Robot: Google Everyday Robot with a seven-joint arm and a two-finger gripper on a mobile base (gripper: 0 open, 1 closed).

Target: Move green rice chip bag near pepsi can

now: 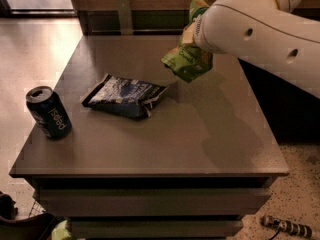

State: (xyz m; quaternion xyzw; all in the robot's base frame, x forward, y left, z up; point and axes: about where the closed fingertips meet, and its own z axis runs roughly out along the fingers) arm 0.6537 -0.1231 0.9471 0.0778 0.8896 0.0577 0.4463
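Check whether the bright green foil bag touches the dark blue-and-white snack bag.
Apart. Camera view: tabletop shows between green bag and blue-and-white bag; the gripper, far right, holds it aloft.

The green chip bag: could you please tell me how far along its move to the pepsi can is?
Done: the gripper holds the green chip bag clear of the table, over its far side. In hand: the carry. Left: pass the blue snack bag and set it beside the pepsi can at the front left.
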